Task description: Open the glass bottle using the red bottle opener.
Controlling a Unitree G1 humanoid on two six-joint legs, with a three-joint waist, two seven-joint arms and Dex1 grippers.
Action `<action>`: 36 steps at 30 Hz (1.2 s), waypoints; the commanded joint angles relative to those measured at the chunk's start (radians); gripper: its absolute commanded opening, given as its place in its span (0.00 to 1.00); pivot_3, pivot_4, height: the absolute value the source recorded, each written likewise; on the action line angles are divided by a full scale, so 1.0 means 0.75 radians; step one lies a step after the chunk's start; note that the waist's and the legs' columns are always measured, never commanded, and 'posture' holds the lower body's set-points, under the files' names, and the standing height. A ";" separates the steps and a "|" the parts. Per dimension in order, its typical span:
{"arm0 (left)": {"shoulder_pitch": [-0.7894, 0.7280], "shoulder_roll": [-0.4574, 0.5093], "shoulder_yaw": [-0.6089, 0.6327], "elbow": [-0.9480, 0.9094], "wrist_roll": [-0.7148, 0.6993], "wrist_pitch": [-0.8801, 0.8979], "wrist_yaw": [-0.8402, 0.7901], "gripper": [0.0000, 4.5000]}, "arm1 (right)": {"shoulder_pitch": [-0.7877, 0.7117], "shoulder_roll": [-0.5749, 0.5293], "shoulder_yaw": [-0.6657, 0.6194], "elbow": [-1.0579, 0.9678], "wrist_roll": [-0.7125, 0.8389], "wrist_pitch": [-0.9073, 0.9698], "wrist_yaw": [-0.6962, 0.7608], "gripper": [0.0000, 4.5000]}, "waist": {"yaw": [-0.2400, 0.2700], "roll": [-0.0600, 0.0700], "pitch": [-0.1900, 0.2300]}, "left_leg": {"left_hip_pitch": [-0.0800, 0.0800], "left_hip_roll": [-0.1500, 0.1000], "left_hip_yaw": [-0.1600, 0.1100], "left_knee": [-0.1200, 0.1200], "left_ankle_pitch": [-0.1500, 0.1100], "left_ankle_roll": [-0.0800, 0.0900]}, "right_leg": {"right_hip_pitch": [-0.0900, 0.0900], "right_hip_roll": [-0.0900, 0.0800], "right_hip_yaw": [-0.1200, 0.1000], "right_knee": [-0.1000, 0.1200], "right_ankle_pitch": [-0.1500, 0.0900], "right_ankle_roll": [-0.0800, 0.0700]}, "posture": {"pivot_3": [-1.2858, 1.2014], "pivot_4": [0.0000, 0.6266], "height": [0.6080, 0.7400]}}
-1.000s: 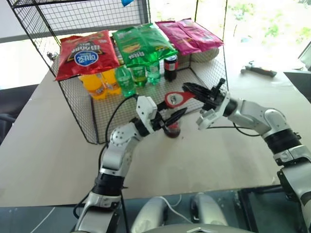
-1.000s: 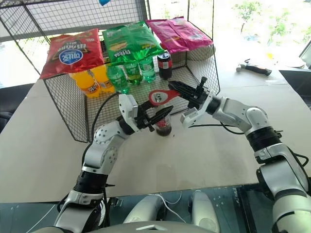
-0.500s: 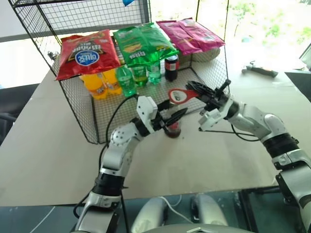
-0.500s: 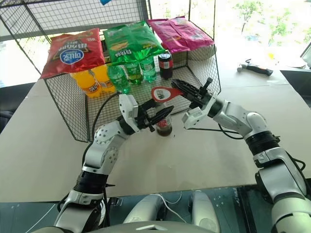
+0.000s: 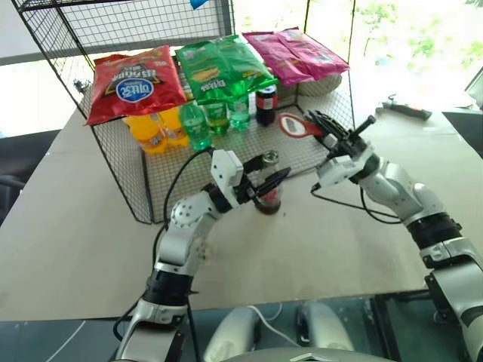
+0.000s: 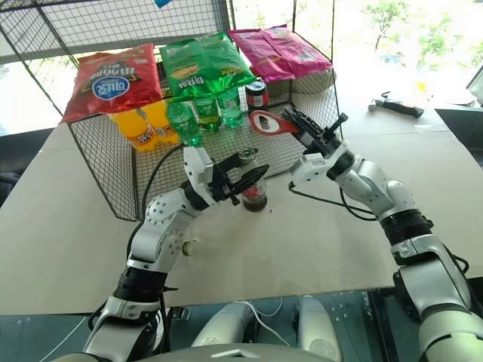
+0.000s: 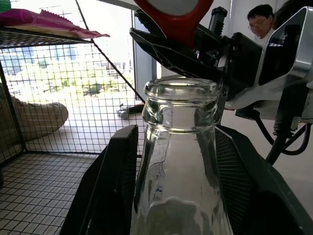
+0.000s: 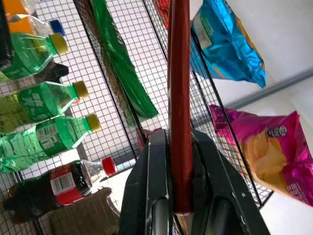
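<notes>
- Bottle (image 5: 268, 194) stands upright on the table (image 5: 75, 226), just near of the wire basket's (image 5: 121, 162) open front, held at the neck between the left gripper's (image 5: 266, 183) two fingers.
- Left wrist view shows what the head views cannot: the bottle's mouth (image 7: 181, 93) is bare glass with no cap on it, and a black finger (image 7: 115, 181) lies along each side of the neck.
- Opener (image 5: 296, 126) is clamped edge-on in the right gripper (image 6: 296, 124), raised to the right of and beyond the bottle, apart from it.
- Right wrist view shows the grip closely: both fingers press flat against the red handle (image 8: 180, 98), with no gap.
- Same view looks into the basket: green bottles (image 8: 39, 122) and a dark bottle with a red cap (image 8: 58, 186) appear, with snack bags (image 8: 230, 44) beyond them.
- Head views show the orange bottles (image 5: 155, 130) at the basket's left and a hammer (image 5: 404, 109) far right on the table.
- Behind the right gripper, the left wrist view shows a person (image 7: 261, 19).
</notes>
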State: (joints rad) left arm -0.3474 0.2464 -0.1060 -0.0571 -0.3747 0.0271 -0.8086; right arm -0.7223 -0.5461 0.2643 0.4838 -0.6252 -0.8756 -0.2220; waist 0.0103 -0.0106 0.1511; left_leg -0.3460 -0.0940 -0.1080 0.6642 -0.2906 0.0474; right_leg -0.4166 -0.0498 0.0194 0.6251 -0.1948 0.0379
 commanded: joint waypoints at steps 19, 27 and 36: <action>0.071 0.035 -0.006 -0.083 -0.004 0.059 -0.004 0.99 | 0.100 0.086 -0.098 0.020 0.393 0.123 0.246 0.00 | -0.003 -0.001 0.004 | -0.024 0.000 0.001 -0.001 0.000 0.000 | -0.026 -0.001 0.000 0.001 0.001 0.000 | 0.52 0.24 0.96; 0.224 0.140 0.008 -0.277 -0.064 0.164 -0.018 0.99 | 0.469 0.201 -0.193 -0.359 1.130 0.673 0.787 0.00 | -0.005 0.005 0.008 | -0.024 0.001 0.000 -0.001 -0.001 0.002 | -0.025 -0.002 0.000 0.000 0.001 -0.001 | 0.52 0.24 0.96; 0.305 0.162 0.035 -0.338 -0.040 0.184 0.055 0.99 | 0.735 0.155 -0.295 -0.853 1.608 1.510 0.885 0.00 | 0.005 0.006 0.008 | -0.023 0.002 0.000 -0.001 -0.001 0.002 | -0.024 -0.002 -0.001 0.001 0.001 -0.001 | 0.52 0.24 0.96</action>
State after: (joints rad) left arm -0.1278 0.3661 -0.1018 -0.2662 -0.4030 0.1734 -0.7832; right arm -0.1754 -0.4141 0.0782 -0.0642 0.5116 0.1559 0.4321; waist 0.0140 -0.0060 0.1572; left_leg -0.3636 -0.0928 -0.1080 0.6639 -0.2915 0.0488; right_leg -0.4348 -0.0515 0.0185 0.6258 -0.1940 0.0375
